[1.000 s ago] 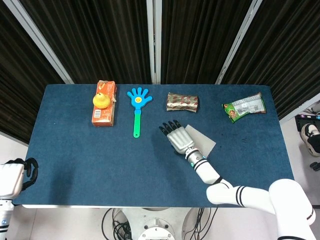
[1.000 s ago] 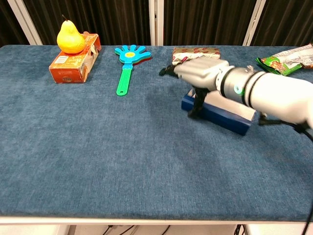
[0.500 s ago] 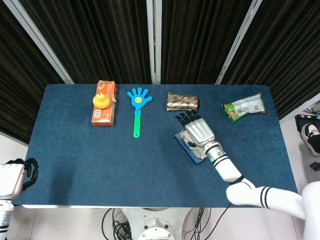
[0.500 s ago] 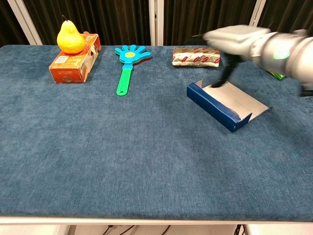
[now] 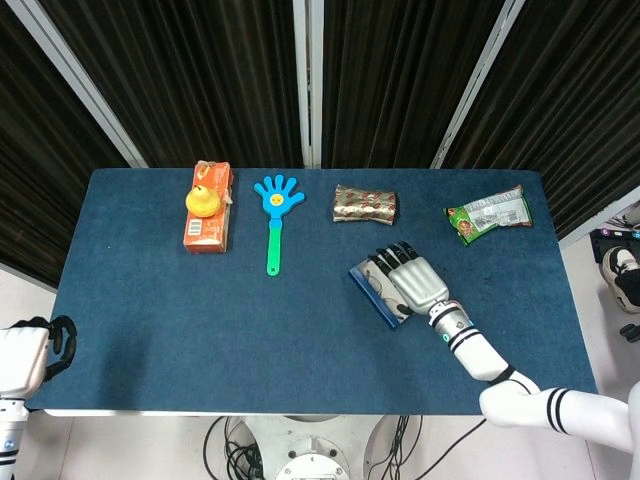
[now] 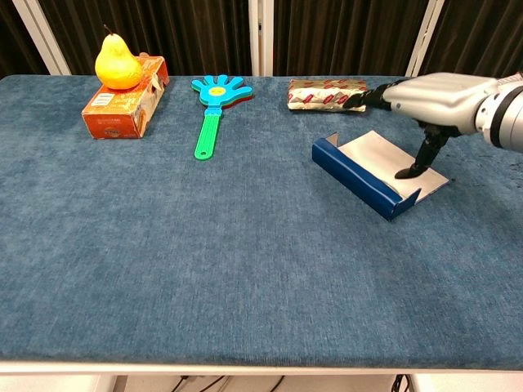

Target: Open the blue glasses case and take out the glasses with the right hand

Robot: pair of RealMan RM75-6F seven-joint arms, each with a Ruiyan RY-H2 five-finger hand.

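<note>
Matt blue cloth table (image 6: 204,269), glossy wrappers (image 6: 327,93)

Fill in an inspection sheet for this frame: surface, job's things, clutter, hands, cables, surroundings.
Surface: blue cloth table.
Job's things: blue case lies open, pale inside showing; glasses seen inside.
Clutter: pear on orange carton; hand clapper; foil packet; green snack bag.
Hands: right hand above the case, thumb pointing down into it, holding nothing; left hand off the table's left edge, fingers curled.
Cables: a bundle under the table.
Surroundings: dark curtains; shoe on the floor.
</note>
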